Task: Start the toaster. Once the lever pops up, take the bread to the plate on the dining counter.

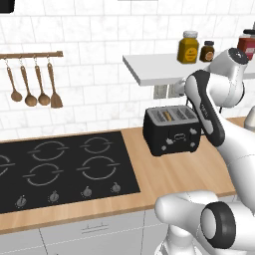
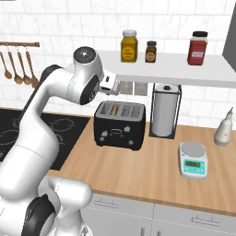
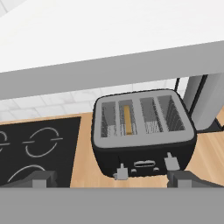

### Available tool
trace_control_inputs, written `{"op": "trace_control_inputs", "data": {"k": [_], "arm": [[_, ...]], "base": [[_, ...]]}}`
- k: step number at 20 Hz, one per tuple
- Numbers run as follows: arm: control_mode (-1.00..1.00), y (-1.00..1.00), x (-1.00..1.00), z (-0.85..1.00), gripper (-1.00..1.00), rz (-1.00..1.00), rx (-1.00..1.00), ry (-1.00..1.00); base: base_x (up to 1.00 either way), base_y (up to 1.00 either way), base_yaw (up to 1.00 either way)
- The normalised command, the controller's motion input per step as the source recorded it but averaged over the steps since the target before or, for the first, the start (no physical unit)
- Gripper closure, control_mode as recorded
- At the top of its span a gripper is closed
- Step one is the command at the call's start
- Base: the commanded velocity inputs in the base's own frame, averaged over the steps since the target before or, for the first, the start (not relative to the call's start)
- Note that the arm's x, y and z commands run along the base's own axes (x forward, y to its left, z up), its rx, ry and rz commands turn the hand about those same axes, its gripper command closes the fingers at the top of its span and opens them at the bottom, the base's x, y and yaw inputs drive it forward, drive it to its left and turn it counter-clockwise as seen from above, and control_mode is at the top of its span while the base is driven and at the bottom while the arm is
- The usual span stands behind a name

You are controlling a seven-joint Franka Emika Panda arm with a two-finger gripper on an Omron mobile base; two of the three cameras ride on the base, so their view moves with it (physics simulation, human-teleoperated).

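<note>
Left base view: the toaster (image 1: 172, 128) sits on the wood worktop (image 1: 174, 174) right of the hob (image 1: 60, 169). Right base view: arm raised above it, in front of the shelf (image 2: 175, 67). Hand view: end effector (image 3: 111, 179) spread wide, empty, above the toaster's front; bread (image 3: 127, 119) stands in the second slot.

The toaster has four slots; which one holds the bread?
The second slot from the hob side of the toaster holds the bread, a brown slice standing on edge. The other three slots show only bare wire racks.

Kitchen scale (image 2: 193, 160) beside paper-towel roll (image 2: 165, 110)
</note>
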Motion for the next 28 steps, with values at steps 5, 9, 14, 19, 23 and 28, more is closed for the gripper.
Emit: {"op": "trace_control_inputs", "data": {"k": [5, 9, 14, 19, 23, 28], "arm": [[-1.0, 0.0, 0.0, 0.0, -1.0, 0.0, 0.0, 0.0], [-1.0, 0.0, 0.0, 0.0, -1.0, 0.0, 0.0, 0.0], [-1.0, 0.0, 0.0, 0.0, -1.0, 0.0, 0.0, 0.0], [-1.0, 0.0, 0.0, 0.0, -1.0, 0.0, 0.0, 0.0], [-1.0, 0.0, 0.0, 0.0, -1.0, 0.0, 0.0, 0.0], [-1.0, 0.0, 0.0, 0.0, -1.0, 0.0, 0.0, 0.0]], "base": [[0.0, 0.0, 0.0], [0.0, 0.0, 0.0], [0.0, 0.0, 0.0], [0.0, 0.0, 0.0], [0.0, 0.0, 0.0], [0.0, 0.0, 0.0]]}}
